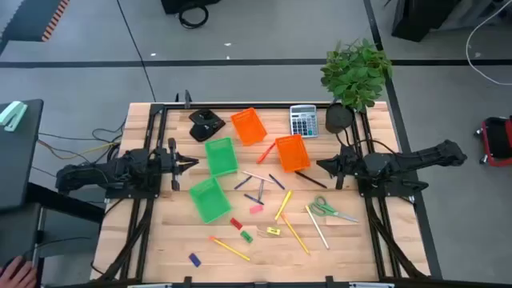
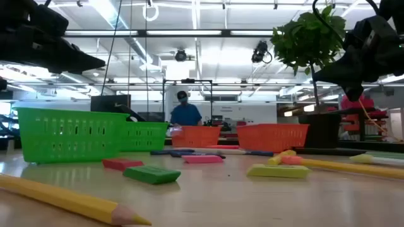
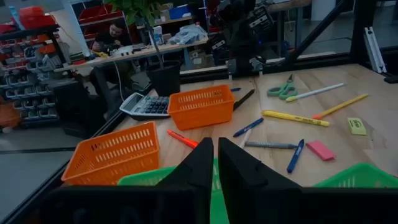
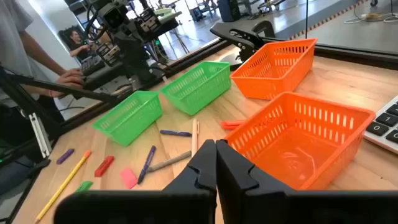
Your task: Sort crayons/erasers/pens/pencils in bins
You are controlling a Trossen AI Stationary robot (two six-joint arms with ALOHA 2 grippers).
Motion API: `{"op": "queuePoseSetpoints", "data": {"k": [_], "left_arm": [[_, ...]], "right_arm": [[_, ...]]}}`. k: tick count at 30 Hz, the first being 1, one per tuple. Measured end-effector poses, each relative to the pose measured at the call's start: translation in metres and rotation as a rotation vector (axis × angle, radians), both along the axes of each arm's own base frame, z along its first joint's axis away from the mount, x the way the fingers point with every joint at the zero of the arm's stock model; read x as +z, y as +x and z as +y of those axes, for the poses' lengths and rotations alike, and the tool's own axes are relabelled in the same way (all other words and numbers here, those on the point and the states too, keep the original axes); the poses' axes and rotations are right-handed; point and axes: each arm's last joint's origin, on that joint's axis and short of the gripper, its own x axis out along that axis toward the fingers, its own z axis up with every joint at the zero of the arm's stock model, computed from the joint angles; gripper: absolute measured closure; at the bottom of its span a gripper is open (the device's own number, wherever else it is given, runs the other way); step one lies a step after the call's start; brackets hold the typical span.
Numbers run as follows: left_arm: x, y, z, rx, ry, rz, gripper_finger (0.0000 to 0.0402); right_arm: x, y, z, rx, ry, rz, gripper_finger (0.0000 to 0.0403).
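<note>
Two green bins (image 1: 221,156) (image 1: 208,200) and two orange bins (image 1: 248,126) (image 1: 291,152) stand at the table's middle. Pens (image 1: 254,178) (image 1: 276,182) lie between them. Yellow pencils (image 1: 283,205) (image 1: 230,248) (image 1: 294,234) lie nearer the front. So do the red (image 1: 235,223), green (image 1: 246,236), yellow (image 1: 274,231), pink (image 1: 256,209) and blue (image 1: 194,259) erasers. My left gripper (image 1: 192,164) hovers shut left of the far green bin (image 3: 155,177). My right gripper (image 1: 320,166) hovers shut right of the near orange bin (image 4: 311,143). Neither holds anything.
A grey calculator (image 1: 303,122), a potted plant (image 1: 356,72) and a black object (image 1: 206,124) stand along the far edge. Green-handled scissors (image 1: 324,210) lie at the right front. A person (image 2: 185,110) sits in the room beyond the table. A hand (image 1: 16,272) shows at the near left.
</note>
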Motion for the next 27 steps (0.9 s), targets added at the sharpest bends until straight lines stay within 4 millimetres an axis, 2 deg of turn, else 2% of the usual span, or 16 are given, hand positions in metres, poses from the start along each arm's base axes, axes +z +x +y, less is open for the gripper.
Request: {"op": "queuePoseSetpoints", "data": {"k": [27], "left_arm": [[0.0001,0.0000,0.0000,0.000,0.000,0.000,0.0367]], "right_arm": [[-0.0001,0.0000,0.0000,0.000,0.000,0.000,0.0394]]}}
